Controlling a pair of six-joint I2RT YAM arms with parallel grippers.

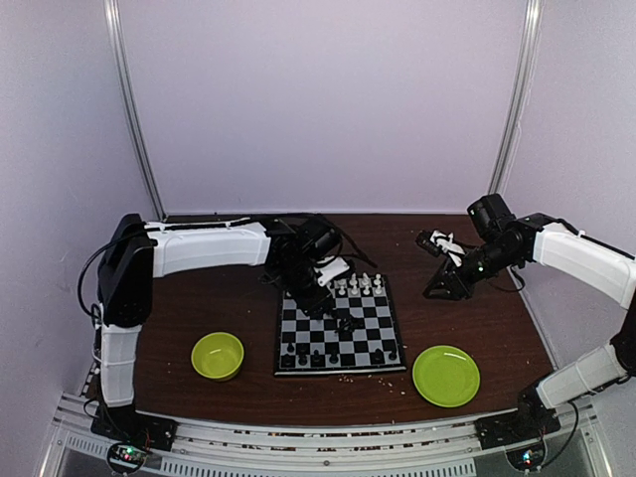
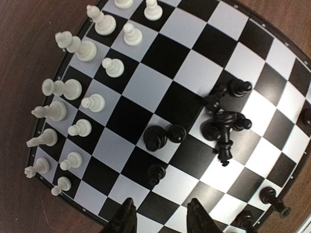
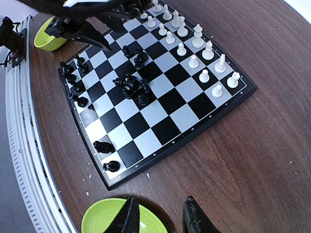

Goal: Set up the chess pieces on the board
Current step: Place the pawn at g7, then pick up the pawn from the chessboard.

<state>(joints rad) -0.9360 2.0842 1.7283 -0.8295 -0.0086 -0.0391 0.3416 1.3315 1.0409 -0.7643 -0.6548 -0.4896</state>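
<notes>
- Chess pieces sat on the board, which lay mid-table between a green bowl and a green plate. Seen from above, the white pieces lined its far edge and a thinner line of black ran along the near edge.
- In that same view the left arm reached over the board's far left corner. The right arm hung off to the right, well apart from the board.
- From the left wrist, the left gripper hovered over the board with its fingers parted and nothing between them.
- White stood there in two tidy rows along one edge, as good as done to my eye.
- The black pieces were another matter. A tumbled heap lay mid-board, several on their sides, with a few loose ones standing on squares nearby.
- From the right wrist, the right gripper hung above the plate's rim, just beside the board, fingers apart and empty.
- That view showed black's own edge only partly filled, with gaps along it.
- I judged the job roughly half done. White was placed, and the heap of black was yet to be picked apart, stood up and set in its rows.
</notes>
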